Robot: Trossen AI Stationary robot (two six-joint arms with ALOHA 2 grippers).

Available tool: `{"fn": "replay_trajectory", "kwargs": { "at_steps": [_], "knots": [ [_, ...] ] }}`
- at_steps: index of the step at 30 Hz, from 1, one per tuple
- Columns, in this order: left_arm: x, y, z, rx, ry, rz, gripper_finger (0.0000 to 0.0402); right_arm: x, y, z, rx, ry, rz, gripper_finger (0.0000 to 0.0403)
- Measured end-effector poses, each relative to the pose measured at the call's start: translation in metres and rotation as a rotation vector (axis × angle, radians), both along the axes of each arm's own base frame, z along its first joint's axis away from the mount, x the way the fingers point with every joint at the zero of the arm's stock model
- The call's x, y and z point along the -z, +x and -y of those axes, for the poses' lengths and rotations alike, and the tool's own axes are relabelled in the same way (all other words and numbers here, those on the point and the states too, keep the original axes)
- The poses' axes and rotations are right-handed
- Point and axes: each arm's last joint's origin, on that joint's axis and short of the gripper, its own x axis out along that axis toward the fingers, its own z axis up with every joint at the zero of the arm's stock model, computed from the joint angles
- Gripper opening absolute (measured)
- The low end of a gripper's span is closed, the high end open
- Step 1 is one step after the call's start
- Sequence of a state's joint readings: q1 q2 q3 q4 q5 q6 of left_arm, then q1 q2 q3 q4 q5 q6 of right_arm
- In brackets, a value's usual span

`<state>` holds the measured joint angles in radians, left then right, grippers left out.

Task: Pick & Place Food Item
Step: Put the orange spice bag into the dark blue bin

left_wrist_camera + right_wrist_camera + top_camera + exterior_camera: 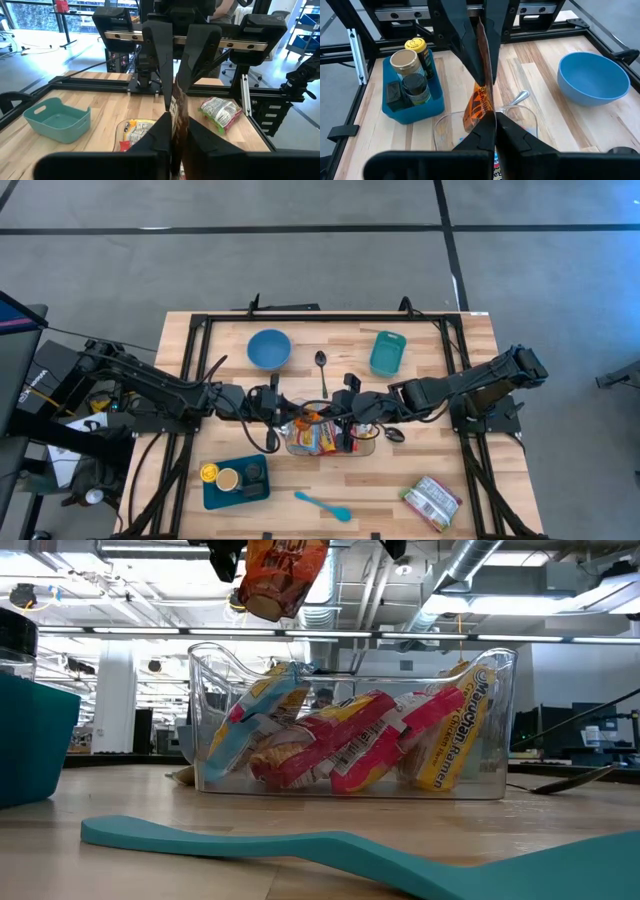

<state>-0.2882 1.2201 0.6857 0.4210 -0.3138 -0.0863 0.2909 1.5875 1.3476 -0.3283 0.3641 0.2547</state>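
Both the left claw (481,70) and right claw (175,95) clamp the orange snack packet (283,575) above the clear bin (350,720); one should release first, avoiding tearing.

Left gripper (176,134) fingers pinch snack packet (178,107); right gripper (176,87) opposite.

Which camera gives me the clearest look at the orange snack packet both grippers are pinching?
The low view: the orange packet hangs above the clear bin. Both wrist views show it edge-on, pinched by the left gripper and right gripper. From above, the arms mostly hide it.
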Motion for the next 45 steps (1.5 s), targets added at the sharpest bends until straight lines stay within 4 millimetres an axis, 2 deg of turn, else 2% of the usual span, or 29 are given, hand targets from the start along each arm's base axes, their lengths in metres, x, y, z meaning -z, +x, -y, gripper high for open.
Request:
{"fn": "replay_trajectory", "kwargs": {
  "at_steps": [3, 19, 22, 33, 39, 45],
  "knots": [
    [0.0, 0.0, 0.0, 0.0, 0.0, 0.0, 0.0003, 0.0, 0.0, 0.0, 0.0, 0.0, 0.0, 0.0],
    [0.0, 0.0, 0.0, 0.0, 0.0, -0.001, 0.0, 0.0, 0.0, 0.0, 0.0, 0.0, 0.0, 0.0001],
    [0.0, 0.0, 0.0, 0.0, 0.001, -0.003, 0.0, 0.0, 0.0, 0.0, 0.0, -0.001, 0.0, 0.0015],
    [0.0, 0.0, 0.0, 0.0, 0.001, -0.003, 0.0, 0.001, -0.004, 0.002, -0.021, -0.049, -0.039, 0.0104],
    [-0.001, -0.001, 0.0, 0.0, 0.001, -0.006, 0.0, -0.005, -0.014, 0.002, -0.026, -0.063, -0.067, 0.0116],
    [-0.003, -0.007, 0.004, 0.023, 0.005, -0.02, 0.0, -0.001, -0.024, -0.006, -0.003, -0.129, -0.13, 0.0117]
  ]
}}
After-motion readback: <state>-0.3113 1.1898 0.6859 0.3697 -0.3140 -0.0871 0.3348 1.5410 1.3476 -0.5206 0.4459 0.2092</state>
